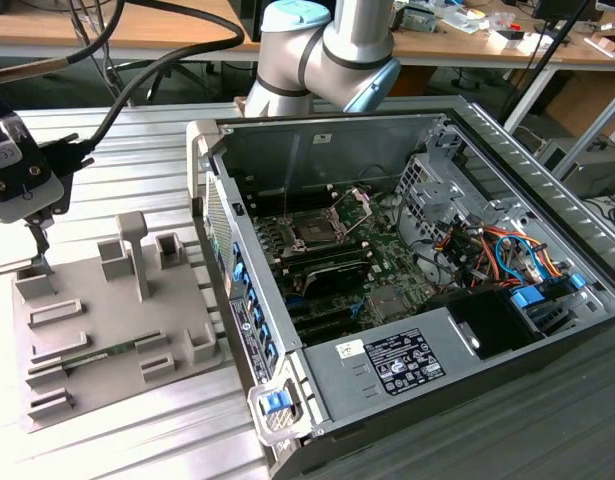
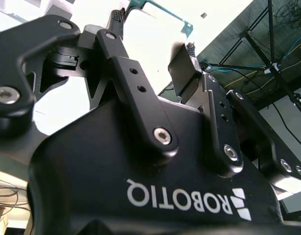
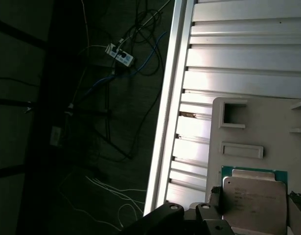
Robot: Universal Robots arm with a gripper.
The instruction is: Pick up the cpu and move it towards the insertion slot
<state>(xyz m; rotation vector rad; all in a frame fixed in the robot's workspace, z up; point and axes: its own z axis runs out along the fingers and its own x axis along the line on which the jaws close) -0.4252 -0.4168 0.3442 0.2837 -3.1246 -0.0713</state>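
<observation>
Cpu point(image 3: 253, 193) is up above the tray point(image 3: 238, 122), held by the gripper point(image 3: 254, 198) at the exterior view's far left. Best to keep squeezing 2 opposite edges evenly and keep it level. Slot point(image 1: 315, 232) sits mid-frame, well apart.

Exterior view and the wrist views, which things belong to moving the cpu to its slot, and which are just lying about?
Job in hand:
cpu
gripper
insertion slot
grey tray under the cpu

Lying about:
memory stick on the tray
coloured cables in the case
power strip on the floor
</observation>
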